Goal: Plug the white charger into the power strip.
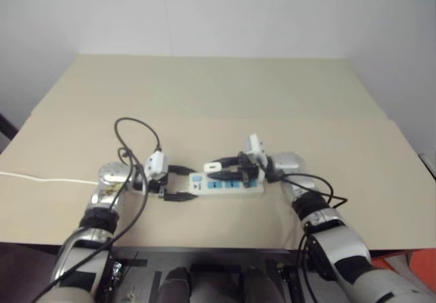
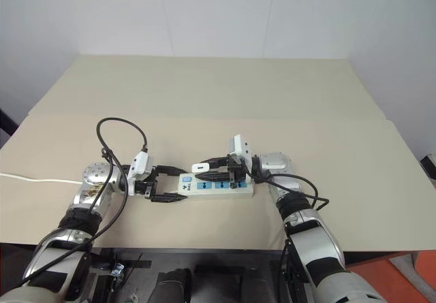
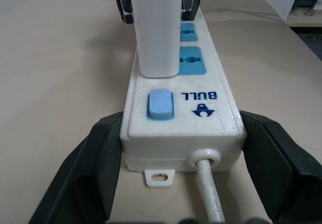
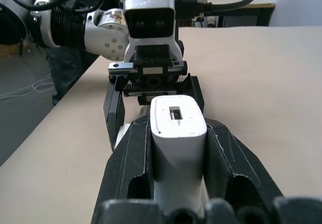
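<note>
Left gripper (image 3: pixel 181 183) clamps the power strip (image 3: pixel 188 113) end — right gripper (image 4: pixel 178 148) pinches the white charger (image 4: pixel 177 133) right over it.

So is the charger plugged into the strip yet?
Cannot tell. The right hand holds the charger right over the power strip by the first blue socket; the prongs are hidden.

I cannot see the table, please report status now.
Left gripper shut on power strip, at its switch end. Right gripper shut on white charger, over the strip. Nothing in the way.
</note>
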`<state>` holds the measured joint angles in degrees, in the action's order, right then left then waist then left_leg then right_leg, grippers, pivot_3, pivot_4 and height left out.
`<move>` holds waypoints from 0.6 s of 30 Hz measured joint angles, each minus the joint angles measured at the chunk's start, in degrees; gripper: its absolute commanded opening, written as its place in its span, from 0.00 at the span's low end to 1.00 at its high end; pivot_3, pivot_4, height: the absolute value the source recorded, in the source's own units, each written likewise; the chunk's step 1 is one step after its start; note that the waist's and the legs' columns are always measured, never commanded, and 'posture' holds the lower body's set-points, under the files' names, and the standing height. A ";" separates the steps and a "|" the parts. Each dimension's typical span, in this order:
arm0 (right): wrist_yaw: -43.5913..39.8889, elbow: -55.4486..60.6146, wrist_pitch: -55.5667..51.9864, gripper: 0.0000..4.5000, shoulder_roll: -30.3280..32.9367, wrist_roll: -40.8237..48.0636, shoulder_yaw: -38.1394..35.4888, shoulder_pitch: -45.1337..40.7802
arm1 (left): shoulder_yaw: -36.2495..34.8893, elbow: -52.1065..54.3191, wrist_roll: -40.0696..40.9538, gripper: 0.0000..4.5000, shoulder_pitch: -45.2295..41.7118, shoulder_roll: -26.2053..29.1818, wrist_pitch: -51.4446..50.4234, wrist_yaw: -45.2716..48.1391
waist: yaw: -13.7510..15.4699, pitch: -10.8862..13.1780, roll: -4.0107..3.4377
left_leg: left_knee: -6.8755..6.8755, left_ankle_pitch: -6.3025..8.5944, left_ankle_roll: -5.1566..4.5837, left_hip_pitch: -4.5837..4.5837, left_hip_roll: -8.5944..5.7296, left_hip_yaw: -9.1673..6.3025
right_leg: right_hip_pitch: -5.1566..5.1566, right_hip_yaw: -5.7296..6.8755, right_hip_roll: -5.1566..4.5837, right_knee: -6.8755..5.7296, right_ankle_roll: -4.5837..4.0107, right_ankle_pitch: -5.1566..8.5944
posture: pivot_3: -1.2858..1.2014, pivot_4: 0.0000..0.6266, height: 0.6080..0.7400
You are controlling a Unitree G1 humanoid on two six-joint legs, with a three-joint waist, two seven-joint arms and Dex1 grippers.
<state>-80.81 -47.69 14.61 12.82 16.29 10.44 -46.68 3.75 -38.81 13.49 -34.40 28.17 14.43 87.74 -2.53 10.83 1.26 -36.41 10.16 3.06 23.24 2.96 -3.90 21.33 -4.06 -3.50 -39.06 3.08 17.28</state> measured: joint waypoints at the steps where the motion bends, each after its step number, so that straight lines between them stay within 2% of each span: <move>1: 0.07 -0.30 -0.23 0.24 0.02 -0.27 0.27 -0.30 | 0.02 -0.01 -0.02 0.72 0.09 0.00 -0.05 -0.16 | -0.03 0.00 0.00 | 0.03 0.00 0.00 -0.11 0.00 0.00 | -0.10 0.00 0.00 0.02 0.02 0.01 | 0.52 0.24 1.00; 14: 1.11 -1.02 -0.55 0.24 0.13 -0.83 0.52 -0.26 | 0.10 -0.03 -0.08 0.72 0.27 0.01 -0.62 -0.91 | -0.09 -0.04 -0.01 | 0.03 0.00 0.00 -0.33 0.01 0.00 | -0.27 -0.03 0.01 0.02 0.09 0.04 | 0.52 0.24 1.00; 18: 2.30 -1.98 -0.44 0.56 1.03 -2.08 0.51 0.08 | 0.14 0.04 0.11 0.72 0.40 0.02 -0.62 -0.88 | -0.05 -0.07 0.04 | 0.05 0.00 0.00 -0.32 0.01 0.00 | -0.27 -0.03 0.01 0.03 0.10 0.05 | 0.52 0.24 1.00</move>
<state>-78.51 -49.67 14.18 13.85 14.21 10.95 -46.60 3.89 -38.77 13.60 -34.00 28.19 13.80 86.86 -2.58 10.75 1.30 -36.36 10.15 3.06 22.91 2.97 -3.90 21.06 -4.08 -3.48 -39.04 3.18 17.33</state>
